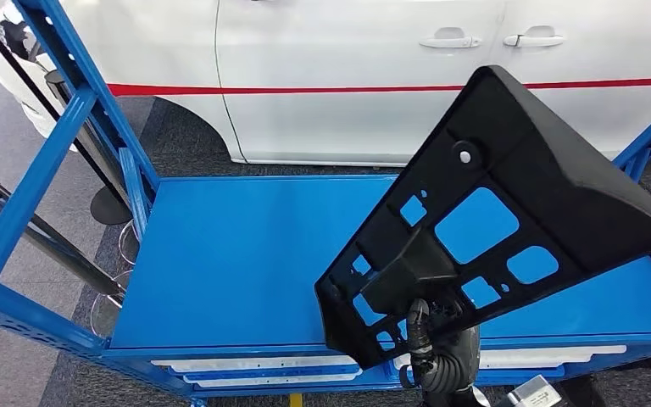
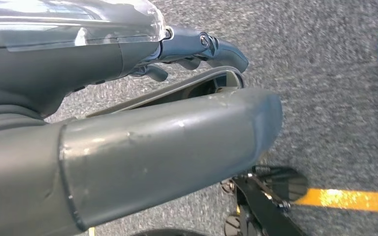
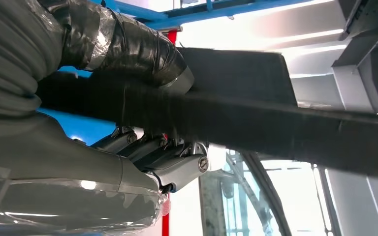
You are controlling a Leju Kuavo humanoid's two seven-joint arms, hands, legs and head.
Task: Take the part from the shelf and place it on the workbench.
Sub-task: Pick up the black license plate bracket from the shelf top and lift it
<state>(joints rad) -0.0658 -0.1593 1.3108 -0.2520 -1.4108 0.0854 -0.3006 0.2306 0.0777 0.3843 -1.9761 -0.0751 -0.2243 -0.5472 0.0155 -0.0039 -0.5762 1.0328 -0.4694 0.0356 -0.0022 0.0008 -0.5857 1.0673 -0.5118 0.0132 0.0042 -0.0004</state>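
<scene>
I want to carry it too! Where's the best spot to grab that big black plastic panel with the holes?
Probably the narrow lower edge of the big black plastic panel, coming from below, where the robot's right hand grips it: that thin rim fits between thumb and fingers. The cut-out holes look grippable too.

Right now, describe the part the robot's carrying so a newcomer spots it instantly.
Start at the blue workbench in front of the white car. Raised above its right half, gripped from below by the right hand, is the black plastic panel. It is a long, four-sided panel, wider at one end, pierced by several rectangular cutouts, and it is the only black thing over the blue top.
</scene>
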